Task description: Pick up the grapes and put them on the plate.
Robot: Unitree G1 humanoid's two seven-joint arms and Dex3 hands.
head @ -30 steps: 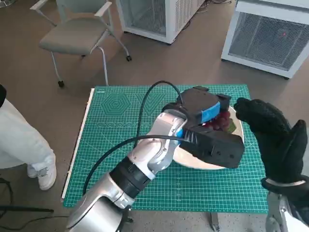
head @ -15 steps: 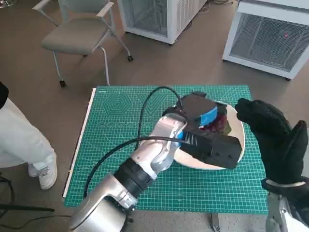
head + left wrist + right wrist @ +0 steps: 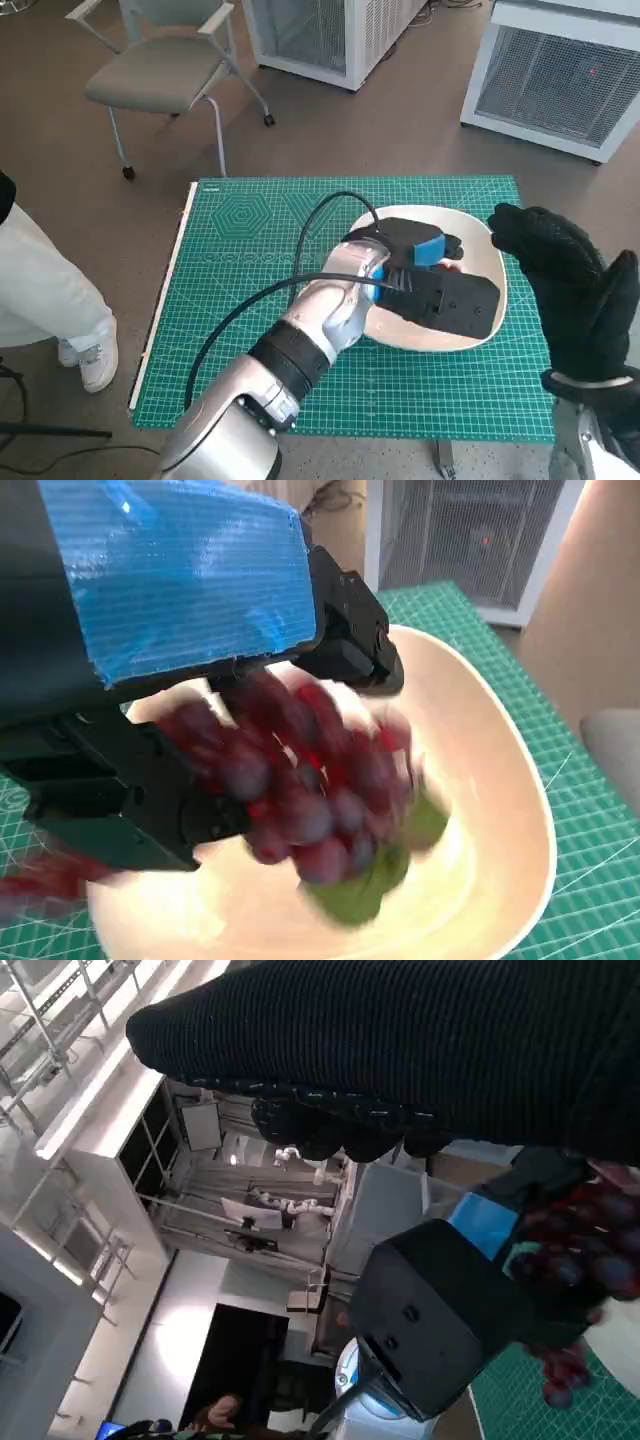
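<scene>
Grapes (image 3: 300, 780): dark red bunch with green at the underside, falling from the opening left hand (image 3: 425, 270) into the plate (image 3: 478, 240). Contact with the plate surface: cannot tell, since motion blur covers the bunch in the left wrist view.

Left hand fingers (image 3: 350, 630): opening around the bunch, releasing it.

Right hand (image 3: 565, 290): raised beside the plate, apart from it. Holds nothing. Fingers loosely extended, lying close together.

Handling, as a judgement:
- Light, soft, lumpy load. Single berries likely to detach or bruise under a hard squeeze.
- Skins smooth, probably slippery. Best hold around the body of the bunch or at the stem, not on one berry.
- Bunch likely to sag and swing. Low, gentle release over the plate centre recommended.
</scene>
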